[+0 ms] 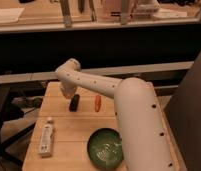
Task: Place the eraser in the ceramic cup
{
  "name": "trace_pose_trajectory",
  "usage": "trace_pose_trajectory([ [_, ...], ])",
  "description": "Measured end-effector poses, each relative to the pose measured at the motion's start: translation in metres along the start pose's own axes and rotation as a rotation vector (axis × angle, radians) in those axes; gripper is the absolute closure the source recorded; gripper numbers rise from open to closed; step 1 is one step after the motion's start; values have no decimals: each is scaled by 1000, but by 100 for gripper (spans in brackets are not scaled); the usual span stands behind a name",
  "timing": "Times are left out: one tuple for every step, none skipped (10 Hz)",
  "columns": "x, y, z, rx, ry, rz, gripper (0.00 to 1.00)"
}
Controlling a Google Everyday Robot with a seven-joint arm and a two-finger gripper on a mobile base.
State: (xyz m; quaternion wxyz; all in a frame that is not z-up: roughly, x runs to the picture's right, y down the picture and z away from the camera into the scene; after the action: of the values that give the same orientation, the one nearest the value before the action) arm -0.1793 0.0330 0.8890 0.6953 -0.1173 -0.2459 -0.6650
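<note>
Gripper is hanging at the end of the white arm, pointing down over the far left part of the wooden table. I cannot tell whether it is standing wide or narrow, because the wrist is covering it. The eraser, a small black oblong block, is showing right at the gripper's near side. The 2 are not touching, and the block is lying on the wood, not being held.

Just to the right of the eraser, and apart from it, an orange carrot-like piece is lying on the table. Toward the near left corner, a long white bottle is resting lengthwise, well apart from both. The ceramic cup, a wide green vessel shaped more like a bowl, is sitting at the near middle of the table, close beside the thick part of the arm, and nothing is showing inside it.

Judging from this, the task is sitting at its 1st stage. The gripper is hovering near the eraser at the far left, while the lift, the carry toward the near middle and the release into the cup are all waiting to be done.
</note>
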Motion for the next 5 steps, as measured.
trace_pose_trajectory([
  [-1,-1,-7,-1,17,-6,50],
  [0,0,-8,-1,20,-2,41],
  [0,2,-6,1,20,4,33],
  [0,6,-4,2,18,13,23],
  [0,8,-3,2,18,19,20],
])
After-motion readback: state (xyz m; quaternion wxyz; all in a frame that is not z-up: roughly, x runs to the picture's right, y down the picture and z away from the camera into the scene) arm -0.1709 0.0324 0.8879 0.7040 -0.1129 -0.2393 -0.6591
